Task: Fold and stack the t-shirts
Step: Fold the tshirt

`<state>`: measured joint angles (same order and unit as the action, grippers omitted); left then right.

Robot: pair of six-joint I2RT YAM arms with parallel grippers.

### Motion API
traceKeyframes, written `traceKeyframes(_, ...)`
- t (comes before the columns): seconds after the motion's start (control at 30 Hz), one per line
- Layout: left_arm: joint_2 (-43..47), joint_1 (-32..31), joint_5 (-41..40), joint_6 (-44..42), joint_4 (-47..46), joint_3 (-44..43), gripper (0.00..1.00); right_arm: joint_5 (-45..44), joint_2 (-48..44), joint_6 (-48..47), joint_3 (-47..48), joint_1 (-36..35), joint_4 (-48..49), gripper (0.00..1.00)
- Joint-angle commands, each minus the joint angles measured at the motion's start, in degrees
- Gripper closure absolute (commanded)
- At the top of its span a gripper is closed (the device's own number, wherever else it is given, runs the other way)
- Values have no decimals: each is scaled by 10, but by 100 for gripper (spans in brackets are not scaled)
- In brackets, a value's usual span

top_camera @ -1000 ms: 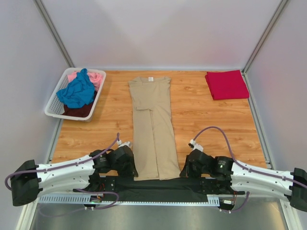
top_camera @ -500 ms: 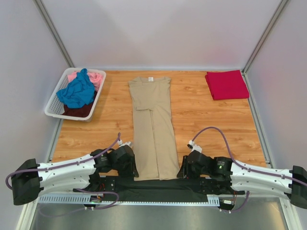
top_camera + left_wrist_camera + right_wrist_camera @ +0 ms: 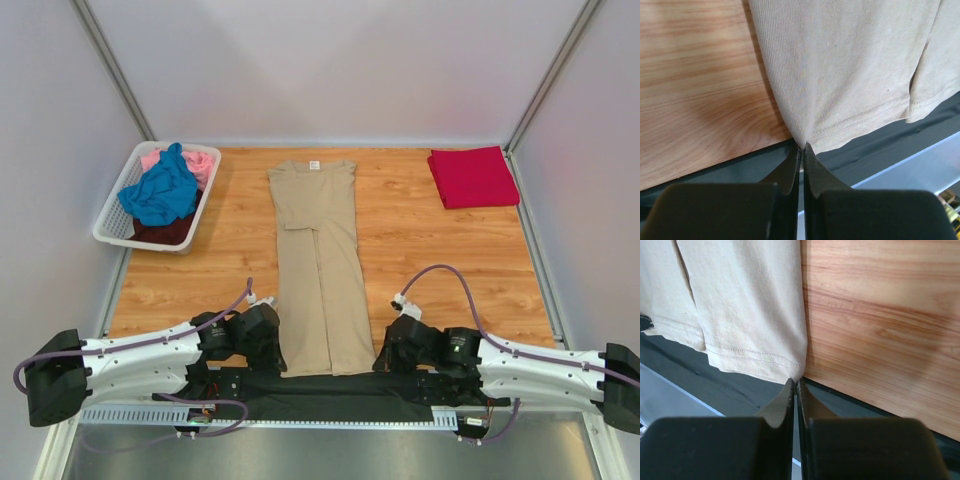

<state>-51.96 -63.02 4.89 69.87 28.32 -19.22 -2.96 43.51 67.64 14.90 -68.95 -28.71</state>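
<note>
The tan t-shirt [image 3: 318,270] is laid flat. Its near hem corners are clamped in the closed left gripper [image 3: 801,150] and right gripper [image 3: 795,385].

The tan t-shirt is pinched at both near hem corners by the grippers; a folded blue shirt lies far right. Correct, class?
No: the top external view shows that folded shirt is red, not blue. The tan t-shirt is pinched as stated.

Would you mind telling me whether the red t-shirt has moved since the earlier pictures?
No; the red t-shirt still lies at the table's far right corner.
</note>
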Motion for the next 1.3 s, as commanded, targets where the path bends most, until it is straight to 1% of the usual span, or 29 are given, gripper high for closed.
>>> traceKeyframes(0.0,5,-6,7,2,-6,1,100,-27,-5,-9,21,-5,-5,100)
traceKeyframes(0.13,11,-5,2,-1,0,-16,100,-37,0,-21,54,-6,-27,100)
traceKeyframes(0.23,11,-5,-12,-7,16,-40,100,-54,13,-29,86,-6,-62,100)
traceKeyframes(0.3,8,4,-19,-15,28,-54,100,-64,18,-36,101,-6,-66,100)
traceKeyframes(0.37,6,19,-5,-30,35,-69,100,-74,28,-48,125,-5,-75,100)
traceKeyframes(0.47,4,54,14,-54,39,-84,100,-99,54,-76,169,-1,-94,100)
traceKeyframes(0.5,-1,76,19,-62,42,-89,100,-100,78,-86,179,8,-94,100)
traceKeyframes(0.57,-8,99,37,-89,44,-106,100,-93,104,-121,208,25,-89,100)
traceKeyframes(0.67,-31,154,50,-133,56,-135,100,-75,148,-162,246,78,-71,100)
traceKeyframes(0.7,-39,191,57,-145,61,-142,100,-61,159,-173,255,89,-65,100)
traceKeyframes(0.73,-47,211,67,-171,61,-156,100,-55,180,-182,264,100,-55,100)
traceKeyframes(0.8,-77,257,88,-204,57,-172,100,-32,204,-215,296,136,-44,100)
traceKeyframes(0.87,-101,283,97,-225,56,-208,100,-19,239,-239,322,157,-35,100)
traceKeyframes(0.9,-129,307,101,-234,56,-222,100,-13,249,-257,333,176,-34,100)
traceKeyframes(0.93,-144,320,108,-248,54,-247,100,-12,274,-265,361,188,-37,100)
traceKeyframes(0.97,-174,350,130,-251,52,-258,100,-10,286,-273,376,209,-38,100)
traceKeyframes(1.03,-205,380,163,-257,29,-285,100,-11,314,-300,418,230,-37,100)
traceKeyframes(1.07,-235,400,191,-260,19,-295,100,-11,342,-307,432,251,-37,100)
traceKeyframes(1.23,-325,437,202,-286,22,-397,100,18,433,-368,517,297,-14,100)
traceKeyframes(1.27,-351,445,203,-292,27,-411,100,21,467,-376,530,312,-14,100)
